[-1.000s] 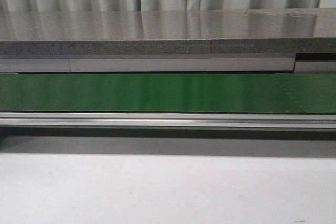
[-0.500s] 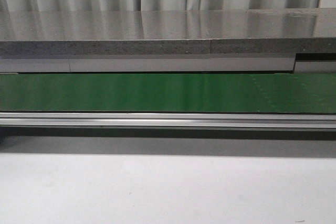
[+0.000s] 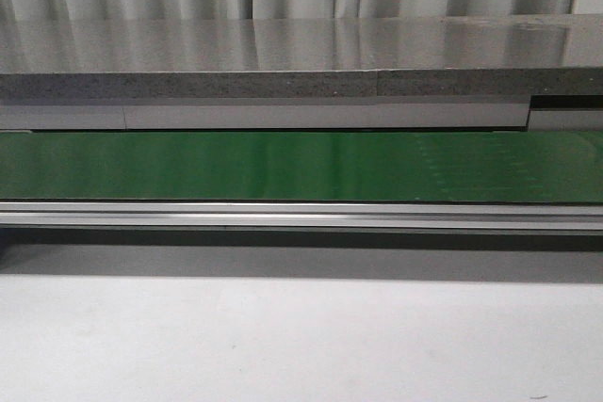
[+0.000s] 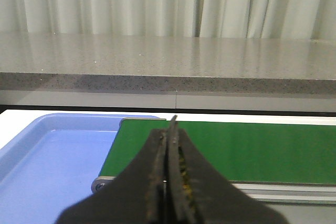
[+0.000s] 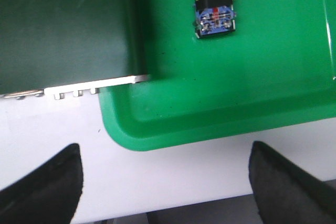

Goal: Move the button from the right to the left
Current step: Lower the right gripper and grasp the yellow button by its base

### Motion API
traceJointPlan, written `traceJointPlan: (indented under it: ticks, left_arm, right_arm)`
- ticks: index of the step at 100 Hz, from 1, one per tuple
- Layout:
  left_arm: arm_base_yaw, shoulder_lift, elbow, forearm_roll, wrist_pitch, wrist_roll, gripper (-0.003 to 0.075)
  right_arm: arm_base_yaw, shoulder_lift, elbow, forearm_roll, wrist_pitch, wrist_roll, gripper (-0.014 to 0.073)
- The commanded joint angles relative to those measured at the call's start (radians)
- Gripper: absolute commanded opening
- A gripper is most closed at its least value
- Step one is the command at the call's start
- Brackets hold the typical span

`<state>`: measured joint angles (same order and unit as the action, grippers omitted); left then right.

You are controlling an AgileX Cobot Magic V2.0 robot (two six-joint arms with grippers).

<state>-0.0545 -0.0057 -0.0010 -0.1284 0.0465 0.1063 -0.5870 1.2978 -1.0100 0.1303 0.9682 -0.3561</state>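
Faint marks have moved left on the front view's green belt (image 3: 301, 167). Left gripper (image 4: 169, 129) hangs clenched and empty near a blue tray (image 4: 47, 166); right gripper (image 5: 165, 169) stands released above the button (image 5: 215, 17), lying unpicked in its green tray (image 5: 220, 103).

Left hand (image 4: 169, 182): black, tapering fingers with worn, yellowish-flecked inner edges. Right hand (image 5: 165, 179): matte black, rounded fingertips (image 5: 50, 184).

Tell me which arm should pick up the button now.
Right. Its open tool hangs above the green tray where the button lies. The left tool is shut and faces the blue tray, with no button in its view.
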Motion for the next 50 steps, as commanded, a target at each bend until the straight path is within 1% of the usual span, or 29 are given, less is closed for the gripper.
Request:
traceJointPlan:
  ticks: [1, 22, 36, 50]
  left_arm:
    - [-0.007, -0.031, 0.044, -0.011, -0.077, -0.007, -0.0020]
    - [-0.007, -0.031, 0.044, -0.011, -0.077, -0.007, -0.0020]
    - [-0.007, -0.031, 0.044, -0.011, -0.077, -0.007, -0.0020]
    - [-0.007, -0.031, 0.044, -0.011, -0.077, -0.007, -0.0020]
  right_arm:
    - [-0.035, 0.011, -0.033, 0.011, -0.068, -0.016, 0.0633]
    - [-0.080, 0.114, -0.033, 0.003, -0.200, -0.017, 0.0633]
    - [-0.080, 0.195, -0.040, 0.003, -0.251, -0.042, 0.0633]
    - [-0.079, 0.280, -0.085, 0.003, -0.274, -0.046, 0.0633]
